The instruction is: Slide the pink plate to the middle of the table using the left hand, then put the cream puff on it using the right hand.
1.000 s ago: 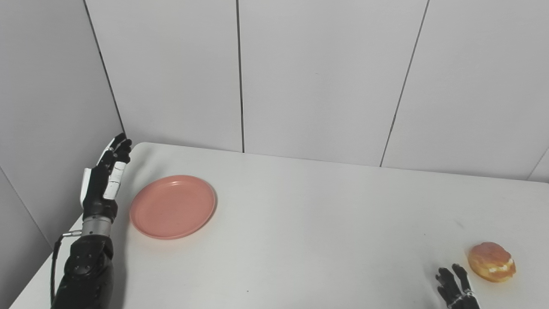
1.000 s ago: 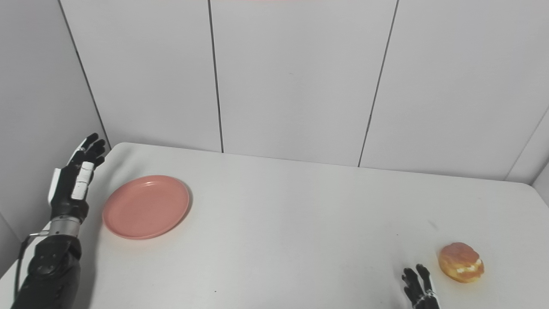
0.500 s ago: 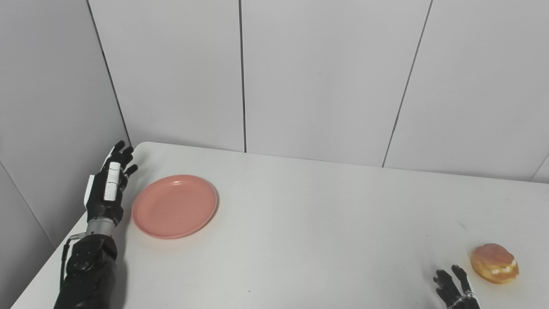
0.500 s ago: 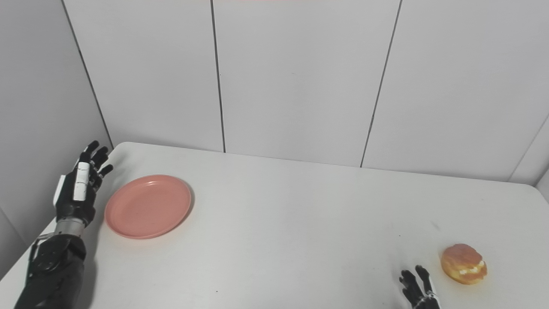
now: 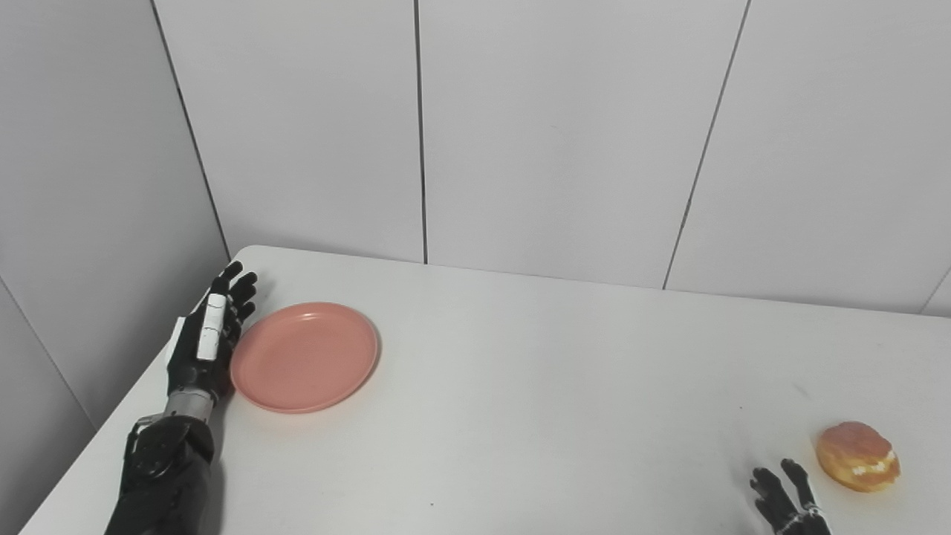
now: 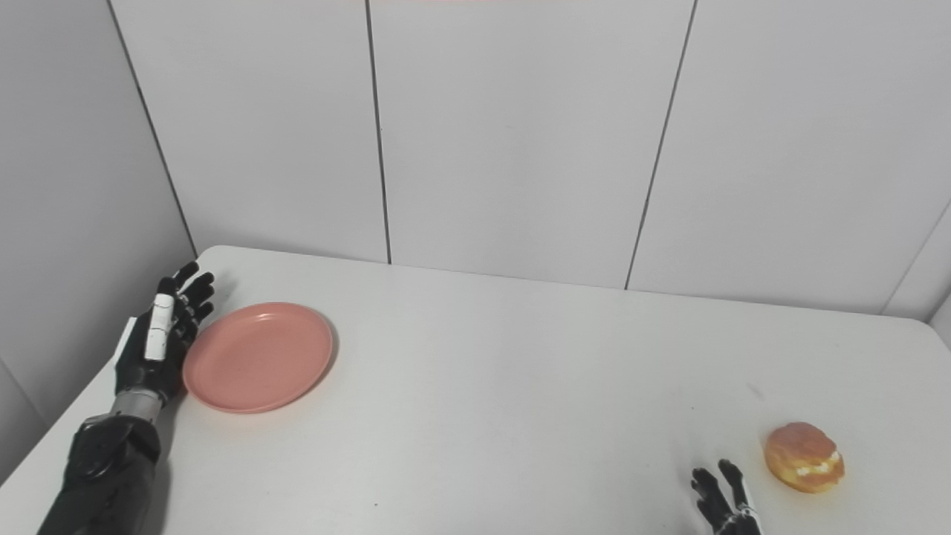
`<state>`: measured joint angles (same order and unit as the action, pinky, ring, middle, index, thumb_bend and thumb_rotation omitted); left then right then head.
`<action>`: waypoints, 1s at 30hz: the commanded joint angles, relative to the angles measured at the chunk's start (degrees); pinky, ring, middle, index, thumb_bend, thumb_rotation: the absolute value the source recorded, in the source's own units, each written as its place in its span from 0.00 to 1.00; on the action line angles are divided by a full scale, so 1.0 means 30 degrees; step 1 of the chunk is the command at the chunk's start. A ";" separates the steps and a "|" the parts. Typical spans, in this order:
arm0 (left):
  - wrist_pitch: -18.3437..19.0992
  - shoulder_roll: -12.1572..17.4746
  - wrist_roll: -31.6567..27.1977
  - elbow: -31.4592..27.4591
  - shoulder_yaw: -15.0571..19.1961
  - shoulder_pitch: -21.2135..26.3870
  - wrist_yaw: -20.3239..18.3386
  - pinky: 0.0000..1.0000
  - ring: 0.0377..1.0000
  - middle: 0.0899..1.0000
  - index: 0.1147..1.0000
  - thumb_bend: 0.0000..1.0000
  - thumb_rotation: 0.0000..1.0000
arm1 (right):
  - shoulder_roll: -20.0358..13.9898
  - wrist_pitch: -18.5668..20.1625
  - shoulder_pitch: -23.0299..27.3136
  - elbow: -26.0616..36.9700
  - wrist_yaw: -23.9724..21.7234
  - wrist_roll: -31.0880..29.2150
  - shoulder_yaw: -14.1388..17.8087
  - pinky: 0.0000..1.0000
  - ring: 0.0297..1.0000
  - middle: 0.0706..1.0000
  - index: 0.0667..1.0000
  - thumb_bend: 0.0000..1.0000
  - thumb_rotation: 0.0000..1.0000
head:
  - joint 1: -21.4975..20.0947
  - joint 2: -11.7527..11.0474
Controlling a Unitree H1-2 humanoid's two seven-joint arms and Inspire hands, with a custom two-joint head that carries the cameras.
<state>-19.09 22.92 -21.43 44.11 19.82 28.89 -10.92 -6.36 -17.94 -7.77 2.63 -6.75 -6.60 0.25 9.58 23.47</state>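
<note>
Pink plate (image 5: 303, 357) at far left of white table (image 5: 520, 386), well short of the middle. Looks like light, stiff plastic with a smooth underside; likely to slide easily, even to spin if pushed off-centre. Best pushed at the left rim, low and level. Left hand (image 5: 206, 343) just beside that rim, fingers spread, holding nothing. Cream puff (image 5: 858, 455) near right; soft, crushable, best cupped gently at the sides. Right hand (image 5: 784, 499) beside it, fingers apart, mostly cut off.
</note>
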 commanded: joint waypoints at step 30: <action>-0.0680 0.0839 0.0497 0.1101 -0.0230 0.0158 -0.0887 0.90 0.92 0.89 0.79 0.91 0.85 | -0.0253 0.2162 -0.0476 -0.0839 0.0104 0.0682 -0.0373 0.94 0.92 0.88 0.96 0.80 1.00 | 0.0005 0.0244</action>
<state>-19.45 24.40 -19.90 46.82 19.41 28.99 -12.24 -7.20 -17.76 -7.78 2.77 -6.62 -5.54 -0.46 9.58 24.17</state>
